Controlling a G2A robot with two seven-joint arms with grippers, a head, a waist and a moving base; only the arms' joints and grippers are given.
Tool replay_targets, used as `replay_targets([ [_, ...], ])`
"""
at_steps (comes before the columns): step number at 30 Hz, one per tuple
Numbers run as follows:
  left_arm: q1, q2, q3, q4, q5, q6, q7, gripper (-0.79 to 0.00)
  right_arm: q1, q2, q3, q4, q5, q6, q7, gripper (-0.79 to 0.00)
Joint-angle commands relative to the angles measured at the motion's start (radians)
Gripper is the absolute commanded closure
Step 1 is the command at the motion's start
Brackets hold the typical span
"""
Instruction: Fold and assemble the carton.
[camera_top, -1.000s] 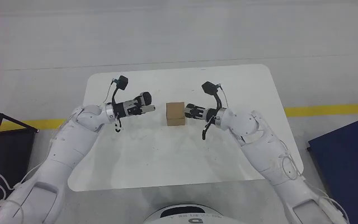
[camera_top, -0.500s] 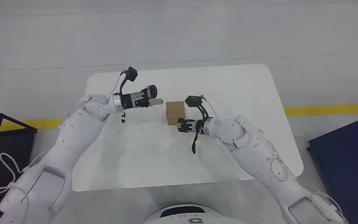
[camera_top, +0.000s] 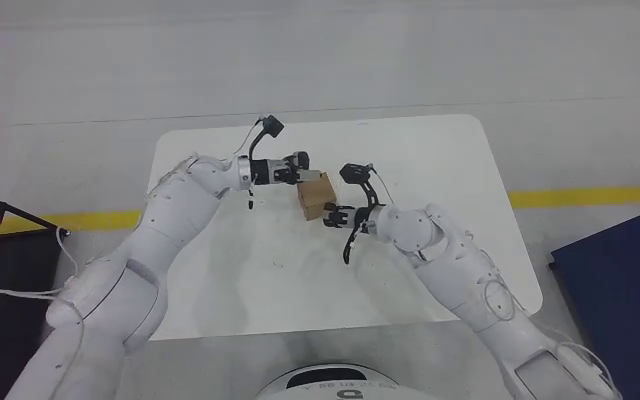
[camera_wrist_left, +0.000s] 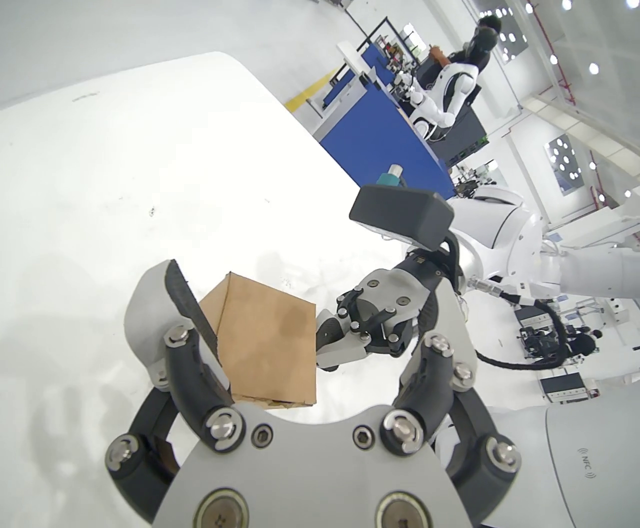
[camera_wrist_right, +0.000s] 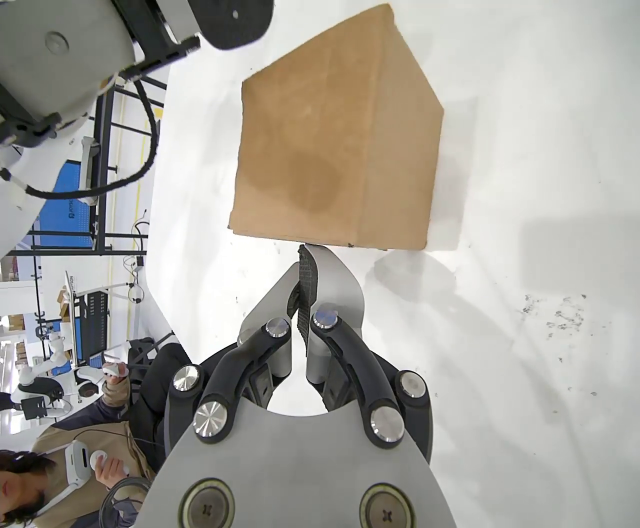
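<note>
A small brown carton (camera_top: 316, 195) sits on the white desk (camera_top: 430, 150), just above the middle of the top view and turned askew to the desk's edges. All the sides that show are closed. In the right wrist view one of its faces (camera_wrist_right: 310, 150) has a darker patch.

The left claw (camera_top: 300, 172) is at the carton's upper-left corner in the top view, with its arm coming in from the lower left of the frame. In its own wrist view the left claw is spread wide. One dark pad (camera_wrist_left: 192, 307) lies against a side of the carton (camera_wrist_left: 265, 335). The other finger (camera_wrist_left: 440, 370) stands well off from the carton.

The right claw (camera_top: 335, 213) is at the carton's lower-right corner in the top view, with its arm running in from the lower right of the frame. In the right wrist view its two fingers are pressed together with nothing between them, and the joined tip (camera_wrist_right: 306, 265) touches the carton's near bottom edge. The left wrist view shows the same narrow tip (camera_wrist_left: 325, 340) against the carton's far edge.

So the carton sits between the two claws, one at each of two opposite corners.

A yellow line (camera_top: 575, 196) runs across the grey floor to the right of the desk in the top view.
</note>
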Motion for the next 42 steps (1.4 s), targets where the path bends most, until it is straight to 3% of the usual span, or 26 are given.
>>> replay_targets([
  [1,0.004,-0.007,-0.001,0.006,-0.016,0.0,-0.016,-0.785,-0.002,0.0,0.007,0.001,0.005,0.005,-0.015,0.0],
  [10,0.072,-0.002,-0.069,-0.047,-0.156,0.0,-0.083,-0.785,0.0,-0.005,0.025,0.02,0.026,0.038,-0.07,0.0],
  [14,0.085,0.017,-0.09,-0.062,-0.142,0.0,-0.082,-0.785,-0.006,-0.004,0.044,0.024,0.042,0.035,-0.082,0.0],
  [18,0.057,0.033,-0.119,-0.003,-0.002,0.0,-0.043,-0.785,-0.022,0.0,0.058,0.015,0.05,0.023,-0.074,0.0],
  [22,0.023,0.008,-0.088,0.037,0.162,0.001,0.073,-0.785,-0.033,0.0,0.059,0.015,0.051,0.019,-0.073,0.0],
  [27,-0.002,-0.042,-0.05,0.1,0.206,0.007,0.134,-0.785,-0.039,0.0,0.058,0.014,0.054,0.017,-0.077,0.0],
  [34,-0.012,-0.098,-0.024,0.159,0.104,0.0,0.006,-0.785,-0.025,-0.002,0.078,0.052,0.087,0.021,-0.08,0.0],
  [42,0.045,-0.093,-0.057,0.117,-0.012,0.0,-0.082,-0.785,-0.02,-0.001,0.103,0.075,0.108,0.01,-0.087,0.0],
])
